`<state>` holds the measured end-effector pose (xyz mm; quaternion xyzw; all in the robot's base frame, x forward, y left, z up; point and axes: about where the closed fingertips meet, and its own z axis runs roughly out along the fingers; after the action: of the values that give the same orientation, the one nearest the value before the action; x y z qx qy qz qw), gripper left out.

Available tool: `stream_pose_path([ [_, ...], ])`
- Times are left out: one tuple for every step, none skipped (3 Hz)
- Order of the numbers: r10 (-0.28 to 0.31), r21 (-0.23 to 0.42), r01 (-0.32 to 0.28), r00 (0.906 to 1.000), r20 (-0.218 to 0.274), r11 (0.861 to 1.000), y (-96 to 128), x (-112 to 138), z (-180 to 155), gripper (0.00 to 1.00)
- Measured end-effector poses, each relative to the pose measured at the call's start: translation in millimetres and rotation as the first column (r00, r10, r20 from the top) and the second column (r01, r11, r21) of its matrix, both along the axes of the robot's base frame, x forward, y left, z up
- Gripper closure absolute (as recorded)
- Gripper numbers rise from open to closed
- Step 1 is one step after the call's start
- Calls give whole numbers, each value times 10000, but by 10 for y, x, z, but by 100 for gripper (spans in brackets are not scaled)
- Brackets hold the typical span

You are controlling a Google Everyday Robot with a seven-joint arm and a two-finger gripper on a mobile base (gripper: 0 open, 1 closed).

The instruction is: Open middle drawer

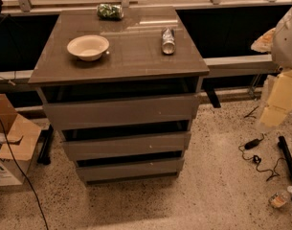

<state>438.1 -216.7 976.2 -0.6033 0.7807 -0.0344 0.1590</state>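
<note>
My gripper [272, 115] hangs out at the right, well apart from the middle drawer [126, 145].
The middle drawer sits second of three in the front of the grey-brown bench [136, 61], a flat slab face with a dark strip above it, between the top drawer [120, 111] and the lowest drawer [130, 169]. My gripper is over the speckled floor, beside the bench, holding nothing I can see; how wide it is set, I cannot tell. On top: cream bowl [88, 47] left, silver can [168, 40] lying right, green can [109, 11] at the back.
</note>
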Motion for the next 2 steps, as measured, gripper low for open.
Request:
stream_pose_path([
  [1,20,-1,9999,118,10000,21,8,13,0],
  [-95,312,86,9995,289,9995,199,65,-138,0],
])
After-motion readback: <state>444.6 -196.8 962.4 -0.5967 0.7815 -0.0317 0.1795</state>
